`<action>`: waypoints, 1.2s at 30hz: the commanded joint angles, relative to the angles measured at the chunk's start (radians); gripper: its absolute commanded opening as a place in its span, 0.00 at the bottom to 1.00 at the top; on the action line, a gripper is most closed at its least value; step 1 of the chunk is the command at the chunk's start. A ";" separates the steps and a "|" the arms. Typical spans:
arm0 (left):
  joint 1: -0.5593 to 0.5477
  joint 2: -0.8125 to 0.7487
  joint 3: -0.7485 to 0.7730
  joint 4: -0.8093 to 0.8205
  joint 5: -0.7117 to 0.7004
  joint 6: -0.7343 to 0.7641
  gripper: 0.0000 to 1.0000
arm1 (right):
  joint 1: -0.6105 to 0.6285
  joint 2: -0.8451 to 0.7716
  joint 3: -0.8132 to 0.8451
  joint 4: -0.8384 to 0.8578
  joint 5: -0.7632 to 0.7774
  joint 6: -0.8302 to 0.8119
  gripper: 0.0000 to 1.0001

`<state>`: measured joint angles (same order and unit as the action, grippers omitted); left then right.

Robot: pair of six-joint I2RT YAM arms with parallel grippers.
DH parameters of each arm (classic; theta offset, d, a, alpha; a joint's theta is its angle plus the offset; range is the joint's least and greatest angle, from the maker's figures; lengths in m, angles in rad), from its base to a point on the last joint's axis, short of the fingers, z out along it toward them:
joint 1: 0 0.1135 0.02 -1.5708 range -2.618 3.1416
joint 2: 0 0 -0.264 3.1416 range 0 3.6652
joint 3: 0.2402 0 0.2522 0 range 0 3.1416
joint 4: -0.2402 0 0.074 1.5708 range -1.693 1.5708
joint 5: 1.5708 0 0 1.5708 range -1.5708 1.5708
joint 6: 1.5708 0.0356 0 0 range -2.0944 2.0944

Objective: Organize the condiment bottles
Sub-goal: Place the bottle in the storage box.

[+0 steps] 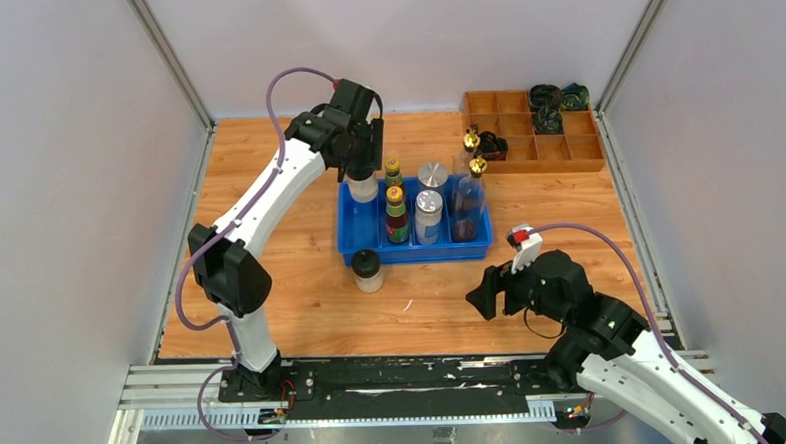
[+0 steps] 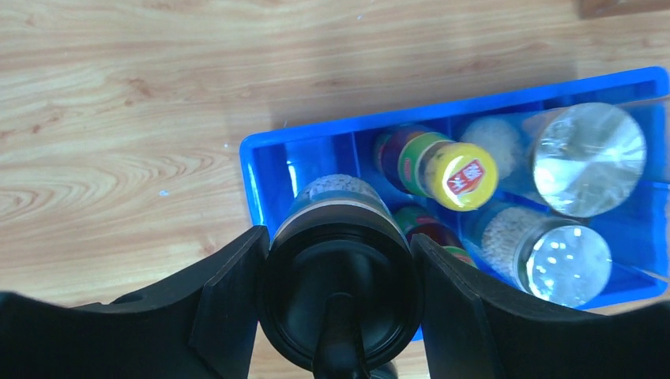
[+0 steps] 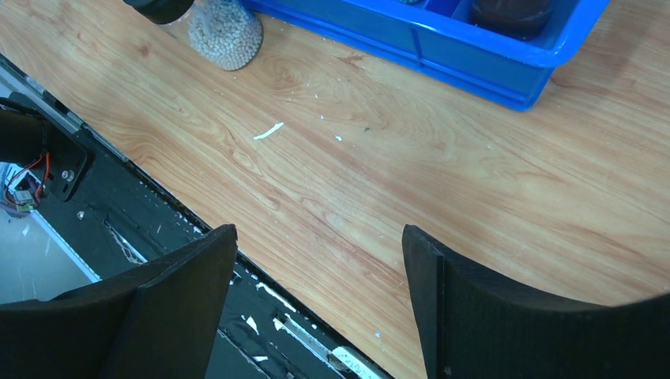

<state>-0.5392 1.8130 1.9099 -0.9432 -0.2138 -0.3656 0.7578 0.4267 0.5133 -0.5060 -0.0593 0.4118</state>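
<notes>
My left gripper (image 1: 363, 167) is shut on the black cap of a jar (image 1: 364, 189) of white grains, which hangs in the air over the back-left part of the blue bin (image 1: 360, 253). In the left wrist view both fingers press the jar's cap (image 2: 340, 308). Two yellow-capped sauce bottles (image 1: 396, 214) and two silver-lidded shakers (image 1: 429, 215) stand in the bin. A gold-spouted cruet (image 1: 468, 201) stands at its right end, with a second gold spout (image 1: 471, 138) behind it. The other black-capped jar (image 1: 368, 270) stands on the table in front of the bin. My right gripper (image 1: 488, 300) is open and empty.
A wooden divided tray (image 1: 566, 154) at the back right holds dark coiled round items (image 1: 549, 100). In the right wrist view, the bin's front wall (image 3: 442, 55) and the loose jar (image 3: 225, 31) lie ahead. The table's front edge and a black rail (image 3: 118, 213) lie below my right gripper.
</notes>
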 commanded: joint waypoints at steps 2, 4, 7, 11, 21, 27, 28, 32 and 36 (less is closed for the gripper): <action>0.001 -0.023 -0.058 0.065 -0.039 0.021 0.52 | 0.014 -0.006 0.032 -0.035 0.008 0.013 0.82; 0.001 -0.031 -0.093 0.103 -0.044 0.020 0.52 | 0.014 -0.006 0.030 -0.035 0.010 0.014 0.82; 0.002 -0.033 -0.146 0.160 -0.038 0.017 0.52 | 0.015 -0.006 0.030 -0.035 0.009 0.013 0.82; 0.006 -0.024 -0.220 0.223 -0.040 0.020 0.53 | 0.015 -0.009 0.032 -0.035 0.009 0.013 0.82; 0.033 -0.017 -0.363 0.391 -0.012 0.018 0.53 | 0.017 -0.013 0.036 -0.040 0.007 0.016 0.82; 0.051 0.017 -0.370 0.433 -0.006 0.036 0.53 | 0.016 0.002 0.043 -0.042 0.008 0.014 0.82; 0.051 0.024 -0.366 0.436 -0.008 0.039 0.53 | 0.016 0.005 0.047 -0.044 0.007 0.014 0.82; 0.051 0.045 -0.361 0.432 0.002 0.041 0.53 | 0.017 0.009 0.057 -0.050 0.011 0.009 0.82; 0.051 0.057 -0.364 0.414 0.006 0.030 0.53 | 0.018 0.015 0.058 -0.053 0.012 0.009 0.82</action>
<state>-0.4904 1.8561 1.5360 -0.5537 -0.2153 -0.3401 0.7593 0.4381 0.5446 -0.5381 -0.0586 0.4213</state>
